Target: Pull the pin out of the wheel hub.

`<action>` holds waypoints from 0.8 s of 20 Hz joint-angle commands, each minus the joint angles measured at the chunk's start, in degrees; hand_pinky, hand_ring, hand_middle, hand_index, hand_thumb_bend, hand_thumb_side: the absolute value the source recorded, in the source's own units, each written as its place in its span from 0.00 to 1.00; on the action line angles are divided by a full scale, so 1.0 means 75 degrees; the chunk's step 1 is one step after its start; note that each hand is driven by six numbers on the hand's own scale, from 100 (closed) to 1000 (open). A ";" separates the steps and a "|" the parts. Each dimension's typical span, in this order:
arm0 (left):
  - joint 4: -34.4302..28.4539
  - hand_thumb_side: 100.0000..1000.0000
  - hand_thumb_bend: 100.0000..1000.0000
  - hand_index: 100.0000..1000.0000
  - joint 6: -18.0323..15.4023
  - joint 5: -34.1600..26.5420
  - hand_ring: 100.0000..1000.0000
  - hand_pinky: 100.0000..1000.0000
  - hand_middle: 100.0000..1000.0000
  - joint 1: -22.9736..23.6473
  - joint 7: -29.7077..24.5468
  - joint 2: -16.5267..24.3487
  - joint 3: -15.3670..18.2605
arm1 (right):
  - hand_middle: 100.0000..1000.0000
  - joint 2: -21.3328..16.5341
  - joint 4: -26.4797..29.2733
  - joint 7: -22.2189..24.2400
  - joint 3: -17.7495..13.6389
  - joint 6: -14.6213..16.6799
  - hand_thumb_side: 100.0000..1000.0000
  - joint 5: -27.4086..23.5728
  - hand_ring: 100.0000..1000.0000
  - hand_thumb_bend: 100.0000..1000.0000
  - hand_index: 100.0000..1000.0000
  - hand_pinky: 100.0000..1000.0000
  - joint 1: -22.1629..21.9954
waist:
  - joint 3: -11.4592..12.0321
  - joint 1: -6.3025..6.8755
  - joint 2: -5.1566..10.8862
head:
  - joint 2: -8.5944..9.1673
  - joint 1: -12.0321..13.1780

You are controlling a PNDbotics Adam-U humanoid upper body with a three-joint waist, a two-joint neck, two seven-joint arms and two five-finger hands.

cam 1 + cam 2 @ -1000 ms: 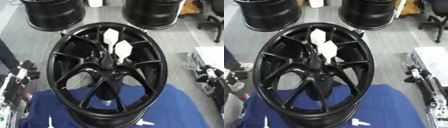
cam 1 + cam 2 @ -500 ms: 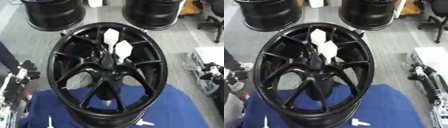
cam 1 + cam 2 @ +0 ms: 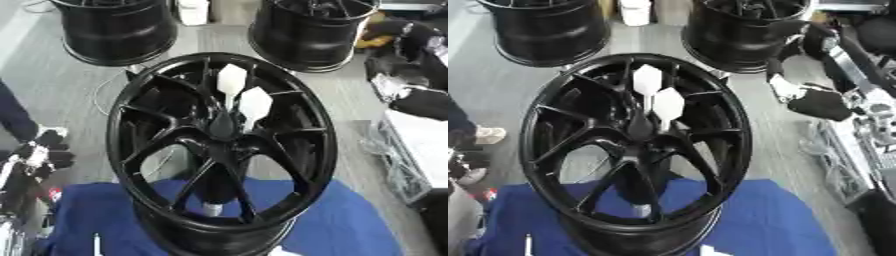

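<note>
Right arm has swung up toward the upper right.

I can't tell my right hand's [image 3: 820, 105] finger state; white pins [image 3: 658, 100] lie left of it, upright in the wheel hub [image 3: 642, 130].

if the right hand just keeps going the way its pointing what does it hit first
Can't say whether it would hit the black wheel, the white pins or neither. The right hand comes in from the upper right; depth is unclear, and so is just where it's pointing.

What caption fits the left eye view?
Black wheel hub upright on blue cloth, two white pins at its centre, untouched.
</note>
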State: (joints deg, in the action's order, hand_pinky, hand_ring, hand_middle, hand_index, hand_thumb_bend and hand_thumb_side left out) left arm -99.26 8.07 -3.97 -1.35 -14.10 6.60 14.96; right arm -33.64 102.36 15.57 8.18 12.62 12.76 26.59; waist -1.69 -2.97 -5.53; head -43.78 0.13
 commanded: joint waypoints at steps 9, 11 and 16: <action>-0.0124 0.55 0.44 0.66 -0.0027 0.0017 0.58 0.65 0.54 -0.0171 -0.0098 0.0085 -0.0093 | 0.79 -0.1486 -0.1252 0.1311 0.1494 0.0534 0.49 -0.0513 0.61 0.00 0.89 0.71 0.2073 | 0.0101 0.0042 -0.0092 | -0.0003 -0.0192; -0.0127 0.55 0.44 0.66 -0.0029 0.0021 0.58 0.65 0.54 -0.0172 -0.0090 0.0084 -0.0077 | 0.80 -0.1280 -0.1580 0.1549 0.1714 0.0566 0.52 -0.0356 0.61 0.00 0.90 0.71 0.2460 | 0.0078 0.0045 -0.0113 | 0.0005 -0.0183; -0.0134 0.55 0.44 0.66 -0.0033 0.0021 0.58 0.65 0.54 -0.0185 -0.0068 0.0066 -0.0050 | 0.82 -0.0573 -0.2485 0.2131 0.2161 0.0728 0.61 0.0126 0.61 0.00 0.92 0.71 0.3406 | 0.0009 0.0072 -0.0158 | 0.0060 -0.0144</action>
State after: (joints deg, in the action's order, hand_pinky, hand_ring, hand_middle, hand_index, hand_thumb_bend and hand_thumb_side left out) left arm -99.26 7.96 -3.97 -2.06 -14.66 6.53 14.33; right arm -38.13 85.04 30.51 24.20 17.77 12.79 50.71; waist -1.61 -2.56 -7.20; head -43.71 -1.08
